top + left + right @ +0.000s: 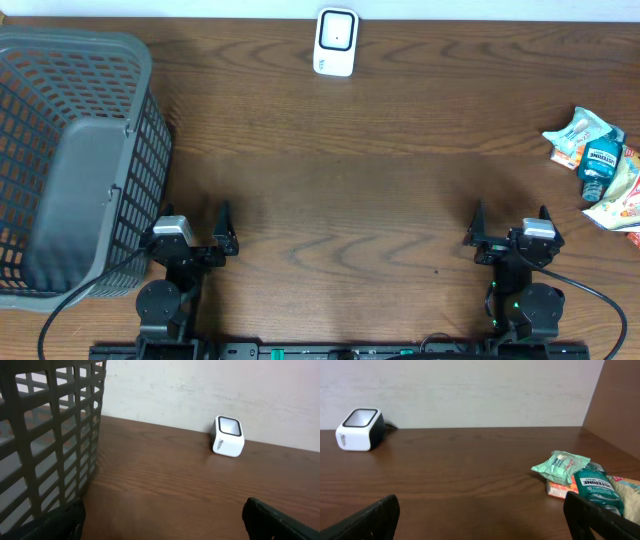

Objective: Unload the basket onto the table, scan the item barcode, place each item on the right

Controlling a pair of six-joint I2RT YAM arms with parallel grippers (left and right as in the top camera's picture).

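Note:
A white barcode scanner (336,42) with a dark window stands at the table's far edge; it also shows as the scanner (228,436) and the scanner (360,429) in the wrist views. Items lie in a pile at the right edge: a teal mouthwash bottle (601,162) (594,487), a green packet (580,131) (561,466) and other snack packets (620,198). My left gripper (206,236) (162,520) rests open near the front edge beside the basket. My right gripper (510,232) (482,517) is open too, left of the pile, with nothing between its fingers.
A large grey plastic basket (70,160) fills the table's left side, close against my left arm; its mesh wall (50,445) takes up the left of the left wrist view. A white wall runs behind the table.

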